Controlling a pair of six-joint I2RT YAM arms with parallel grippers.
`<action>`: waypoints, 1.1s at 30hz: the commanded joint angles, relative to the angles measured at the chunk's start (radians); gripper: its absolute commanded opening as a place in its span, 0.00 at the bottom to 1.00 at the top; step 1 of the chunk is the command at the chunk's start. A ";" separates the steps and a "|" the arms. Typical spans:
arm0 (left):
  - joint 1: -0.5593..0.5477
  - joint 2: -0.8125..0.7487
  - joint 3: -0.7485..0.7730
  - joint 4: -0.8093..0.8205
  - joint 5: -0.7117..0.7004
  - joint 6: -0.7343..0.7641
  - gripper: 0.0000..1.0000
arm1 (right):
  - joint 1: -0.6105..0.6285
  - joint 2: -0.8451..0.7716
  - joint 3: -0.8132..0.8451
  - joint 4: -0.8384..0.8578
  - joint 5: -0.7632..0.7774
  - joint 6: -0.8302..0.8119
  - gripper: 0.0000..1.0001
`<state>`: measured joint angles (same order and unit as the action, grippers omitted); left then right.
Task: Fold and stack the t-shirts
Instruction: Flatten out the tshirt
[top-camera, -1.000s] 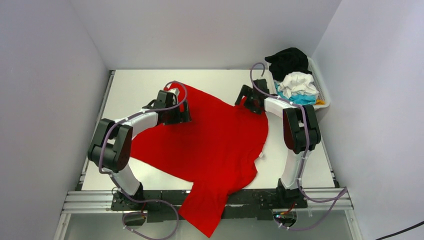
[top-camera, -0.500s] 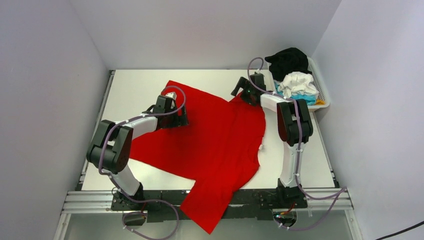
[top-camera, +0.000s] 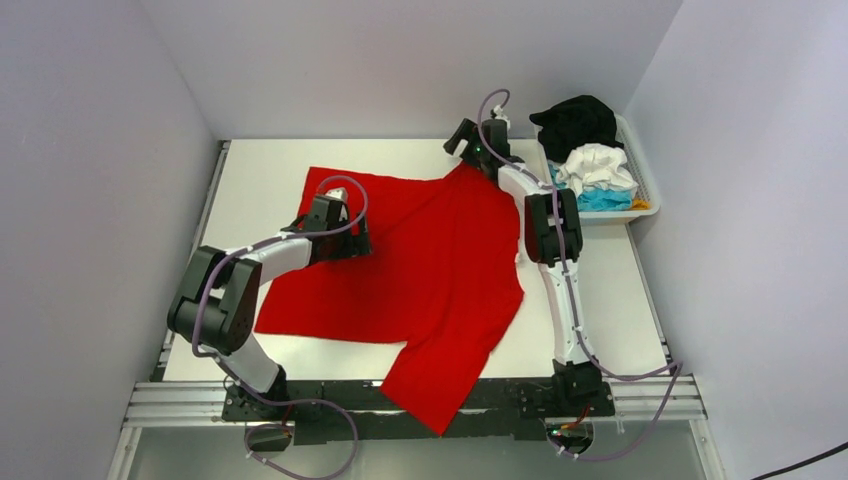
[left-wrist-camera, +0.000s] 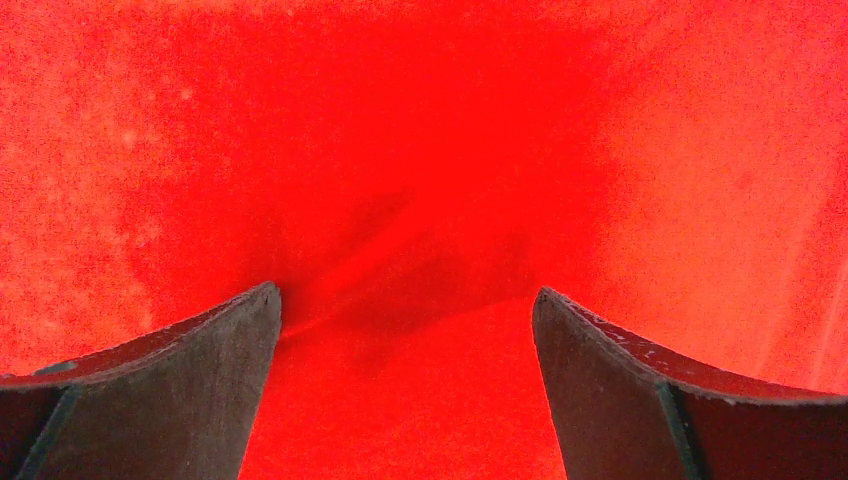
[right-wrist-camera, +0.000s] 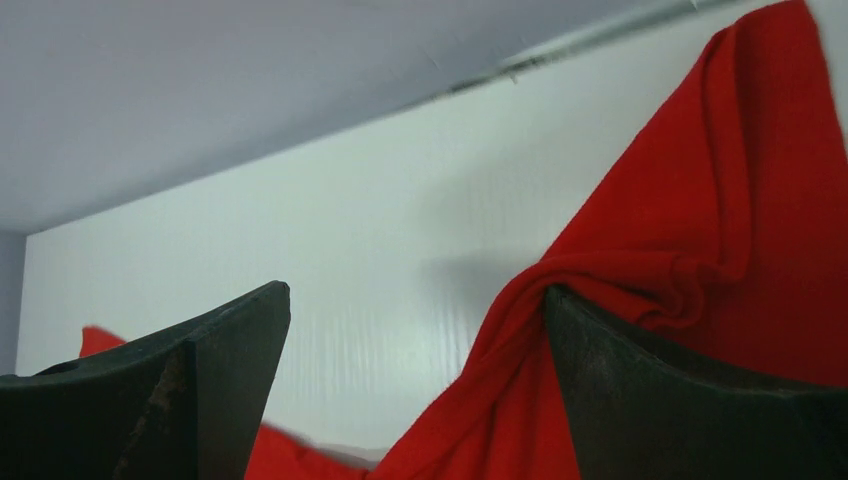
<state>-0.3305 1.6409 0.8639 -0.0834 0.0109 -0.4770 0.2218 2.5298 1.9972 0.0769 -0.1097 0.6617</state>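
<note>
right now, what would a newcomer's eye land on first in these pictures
The bright red t-shirt sprawls across the middle of the table, one end hanging over the near edge. Both hands are open on it: the left hand low over its left half, the right hand at its far corner, cloth bunched against one finger. At the far right, a white basket holds black, white and turquoise shirts.

top external: fixed high behind arm bases (top-camera: 255, 388), looks down and forward over whole worktop (top-camera: 262, 172), far off.
left wrist: sits behind left tool (left-wrist-camera: 407, 290), faces down at a slant, very near red t-shirt (left-wrist-camera: 420, 150), cloth fills frame.
right wrist: behind right tool (right-wrist-camera: 417, 288), faces low across worktop toward back wall (right-wrist-camera: 250, 80), near cloth edge.
all three share red t-shirt.
</note>
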 joint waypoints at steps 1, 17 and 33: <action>0.004 -0.038 -0.018 -0.072 -0.028 -0.021 1.00 | 0.010 0.081 0.230 -0.019 0.033 -0.057 1.00; -0.001 -0.165 0.062 -0.116 -0.076 0.002 0.99 | 0.027 -0.237 0.035 -0.251 0.078 -0.355 1.00; 0.112 0.051 0.221 0.009 0.030 -0.024 0.99 | 0.112 -0.703 -0.853 -0.324 0.182 -0.131 1.00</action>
<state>-0.2195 1.6310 1.0485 -0.1139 -0.0166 -0.4885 0.3683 1.7580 1.1294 -0.2203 0.0246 0.5018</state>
